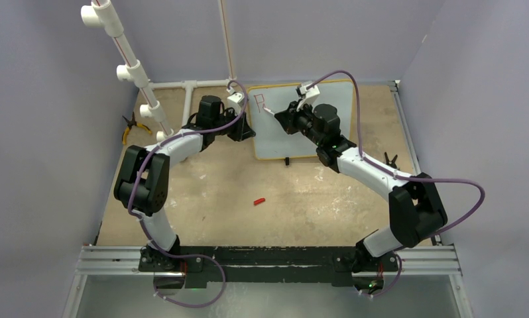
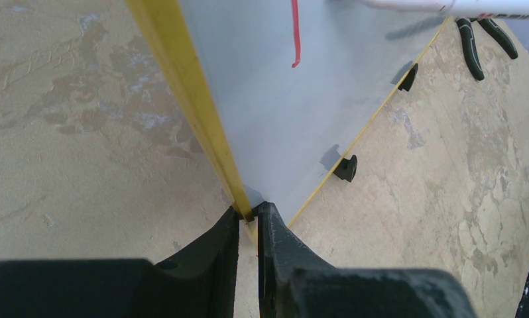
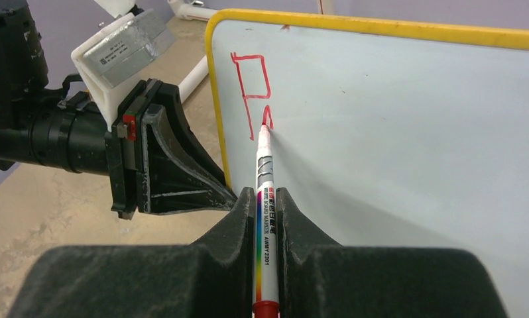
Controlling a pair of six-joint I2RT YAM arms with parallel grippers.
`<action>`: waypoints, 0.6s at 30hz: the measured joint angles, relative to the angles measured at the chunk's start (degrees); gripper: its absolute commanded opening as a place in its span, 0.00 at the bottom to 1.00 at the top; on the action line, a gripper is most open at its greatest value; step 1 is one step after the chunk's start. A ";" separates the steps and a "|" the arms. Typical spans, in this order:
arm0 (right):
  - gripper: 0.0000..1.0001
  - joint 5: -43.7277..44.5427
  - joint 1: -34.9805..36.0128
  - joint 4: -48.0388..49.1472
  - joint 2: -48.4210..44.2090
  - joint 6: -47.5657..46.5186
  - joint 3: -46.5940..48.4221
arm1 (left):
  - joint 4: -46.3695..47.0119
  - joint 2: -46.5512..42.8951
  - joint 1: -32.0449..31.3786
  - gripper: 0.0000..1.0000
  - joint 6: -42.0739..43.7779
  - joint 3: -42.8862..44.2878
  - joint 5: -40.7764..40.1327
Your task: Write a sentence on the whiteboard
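tabletop [image 1: 248, 179] tan and mottled (whiteboard [image 1: 275, 139] resting on it), walls [image 1: 50, 79] lilac.

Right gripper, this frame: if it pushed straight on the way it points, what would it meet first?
The whiteboard. The right gripper points at its face, and the marker it holds has its tip at the board beside the red P, so the marker would press in first.

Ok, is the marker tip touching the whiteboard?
Touching. Right wrist view shows the marker tip and its shadow meeting on the whiteboard where the red stroke ends.
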 measured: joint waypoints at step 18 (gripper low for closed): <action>0.00 0.74 0.20 -3.08 -0.07 -0.74 0.00 | -0.04 0.00 0.00 0.00 0.02 0.00 -0.66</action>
